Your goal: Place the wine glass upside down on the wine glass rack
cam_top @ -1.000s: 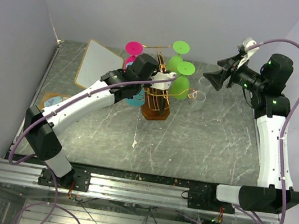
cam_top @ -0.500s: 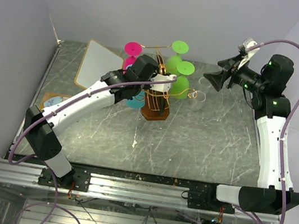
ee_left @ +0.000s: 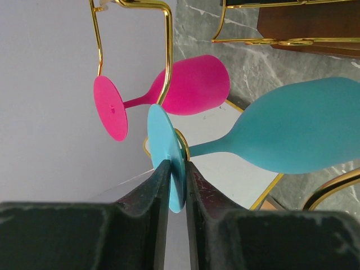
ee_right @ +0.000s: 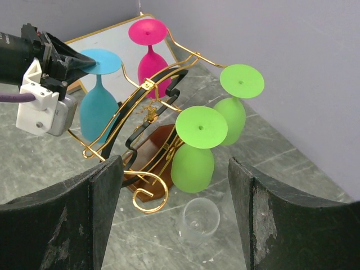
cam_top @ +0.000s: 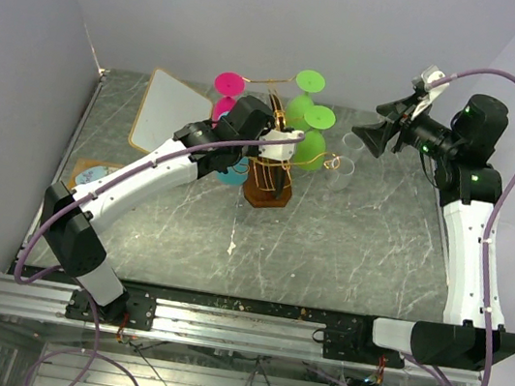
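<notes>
The blue wine glass [ee_left: 298, 129] hangs upside down, its stem in a gold loop of the wine glass rack [ee_right: 147, 85]. The rack's brown base [cam_top: 267, 193] stands mid-table. My left gripper [ee_left: 178, 164] is at the glass's round foot [ee_left: 166, 152]. Its jaws stand slightly apart with the foot's edge between them. In the right wrist view the same gripper [ee_right: 84, 63] meets the foot from the left. My right gripper [cam_top: 371, 128] hovers open and empty, high to the right of the rack.
A pink glass [ee_right: 147, 31] and two green glasses [ee_right: 201, 126] [ee_right: 242, 81] also hang inverted on the rack. A clear glass [ee_right: 198, 216] stands upright on the table right of the base. A white gold-rimmed board [cam_top: 168, 110] lies at the back left.
Hardly anything in the top view: the left arm stays at the rack with the blue glass hanging, and the right arm has shifted only slightly.
</notes>
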Action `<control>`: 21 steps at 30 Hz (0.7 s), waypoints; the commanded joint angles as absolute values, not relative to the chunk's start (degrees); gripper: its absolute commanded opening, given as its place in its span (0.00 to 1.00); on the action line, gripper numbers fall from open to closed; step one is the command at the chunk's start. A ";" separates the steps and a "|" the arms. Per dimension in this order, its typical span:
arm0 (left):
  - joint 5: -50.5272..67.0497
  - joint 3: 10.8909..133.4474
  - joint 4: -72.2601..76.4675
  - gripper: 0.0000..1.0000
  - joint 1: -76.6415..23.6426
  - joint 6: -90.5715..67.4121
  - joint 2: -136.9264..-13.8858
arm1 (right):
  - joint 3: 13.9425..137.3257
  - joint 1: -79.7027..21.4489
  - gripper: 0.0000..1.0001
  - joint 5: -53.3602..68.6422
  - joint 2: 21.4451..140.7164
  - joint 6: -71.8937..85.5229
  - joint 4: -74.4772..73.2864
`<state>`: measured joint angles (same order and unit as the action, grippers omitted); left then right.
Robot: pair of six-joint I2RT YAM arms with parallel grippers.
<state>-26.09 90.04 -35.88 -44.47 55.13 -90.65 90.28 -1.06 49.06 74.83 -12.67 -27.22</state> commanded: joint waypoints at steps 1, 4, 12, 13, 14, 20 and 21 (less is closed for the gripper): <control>-24.70 90.17 -36.38 0.27 -45.14 54.09 -89.74 | 89.63 -0.42 0.75 49.73 73.83 -12.39 -25.77; -24.70 90.47 -36.60 0.28 -45.16 53.96 -89.56 | 89.48 -0.31 0.75 49.59 73.94 -12.48 -25.66; -23.60 90.68 -37.85 0.34 -45.21 53.44 -89.05 | 88.94 0.13 0.75 49.59 74.00 -12.63 -25.48; -23.56 90.70 -38.00 0.35 -45.19 53.49 -88.97 | 89.02 0.20 0.75 49.58 74.07 -12.72 -25.43; -23.37 90.70 -38.24 0.36 -45.18 53.50 -88.88 | 89.03 0.26 0.75 49.50 74.13 -12.76 -25.45; -21.10 90.64 -39.84 0.44 -45.20 52.94 -88.18 | 90.08 0.39 0.76 45.19 74.53 -16.40 -27.52; -20.75 90.62 -40.03 0.45 -45.18 52.84 -88.01 | 90.02 0.43 0.76 44.39 74.51 -16.97 -27.75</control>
<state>-23.38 90.04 -38.33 -44.75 53.95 -90.30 89.36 -0.21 47.75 74.81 -14.06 -26.96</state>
